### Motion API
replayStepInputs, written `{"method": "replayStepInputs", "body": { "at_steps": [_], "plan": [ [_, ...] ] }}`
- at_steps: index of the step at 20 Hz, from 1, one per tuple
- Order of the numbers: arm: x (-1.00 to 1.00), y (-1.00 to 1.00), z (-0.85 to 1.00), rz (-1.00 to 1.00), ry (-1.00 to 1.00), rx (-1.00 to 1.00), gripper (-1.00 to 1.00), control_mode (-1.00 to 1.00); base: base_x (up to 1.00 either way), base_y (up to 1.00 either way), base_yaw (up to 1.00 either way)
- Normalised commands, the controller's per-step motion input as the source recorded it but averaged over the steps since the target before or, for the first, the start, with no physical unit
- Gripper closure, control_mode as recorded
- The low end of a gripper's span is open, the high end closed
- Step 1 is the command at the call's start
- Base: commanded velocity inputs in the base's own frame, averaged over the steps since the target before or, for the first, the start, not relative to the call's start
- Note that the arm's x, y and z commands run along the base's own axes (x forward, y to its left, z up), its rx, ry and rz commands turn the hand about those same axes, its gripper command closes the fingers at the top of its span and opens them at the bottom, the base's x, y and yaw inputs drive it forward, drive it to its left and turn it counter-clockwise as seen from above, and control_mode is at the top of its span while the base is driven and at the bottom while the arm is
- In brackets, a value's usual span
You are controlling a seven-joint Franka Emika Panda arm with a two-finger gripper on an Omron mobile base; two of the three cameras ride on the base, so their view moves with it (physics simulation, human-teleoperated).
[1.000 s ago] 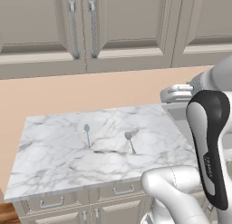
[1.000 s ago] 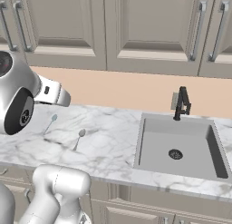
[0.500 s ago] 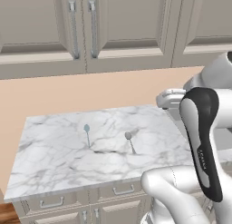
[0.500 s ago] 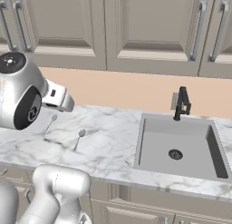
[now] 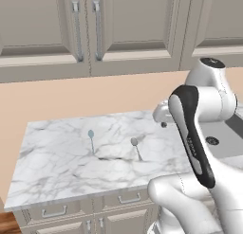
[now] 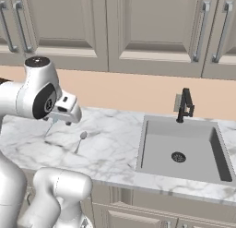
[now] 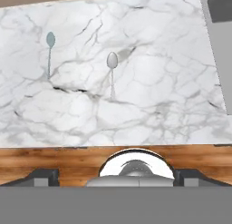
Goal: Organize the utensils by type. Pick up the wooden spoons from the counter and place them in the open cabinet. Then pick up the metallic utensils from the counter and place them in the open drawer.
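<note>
Two metallic utensils lie on the bench point(image 5: 57, 171): a teal spoon point(image 5: 91, 139) toward the left and a silver-grey spoon point(image 5: 136, 148) to its right, a little nearer the front edge. They are apart from each other, bowls pointing toward the back wall and handles toward the robot, near the middle of the slab. This flat, parallel placement leaves each thin handle free on both sides, which should suit a pick from above.

The arm is raised over the right part of the bench, with the claw point(image 6: 64, 112) held above the surface and not in contact with either spoon. Its fingers do not show plainly (the hand view looks down on the marble from well above), so whether the claw is open or closed cannot be told; nothing is seen in its hold.

The bench is white marble with grey veining over grey-beige fronts with bar handles. A recessed sink point(image 6: 182, 151) with a dark faucet point(image 6: 185, 105) sits to the right. Closed wall cabinets point(image 5: 95, 29) hang above a peach-coloured wall. A strip of wooden floor point(image 7: 68, 159) shows below the front edge in the hand view.
</note>
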Motion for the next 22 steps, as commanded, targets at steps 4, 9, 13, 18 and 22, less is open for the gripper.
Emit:
{"method": "replayStepInputs", "body": {
  "at_steps": [4, 9, 13, 18, 22],
  "plan": [
    [0.27, 0.23, -0.50, 0.00, 0.12, -0.13, -1.00, -1.00, 0.00, 0.00, 0.00],
    [0.05, 0.26, -0.61, 0.00, 0.00, -0.08, -1.00, -1.00, 0.00, 0.00, 0.00],
    [0.14, 0.05, -0.55, 0.00, 0.00, 0.00, -1.00, -1.00, 0.00, 0.00, 0.00],
    [0.37, 0.00, -0.52, 0.01, 0.00, 0.00, -1.00, -1.00, 0.00, 0.00, 0.00],
    [0.23, 0.09, -0.71, 0.00, 0.00, 0.00, -1.00, -1.00, 0.00, 0.00, 0.00]
  ]
}}
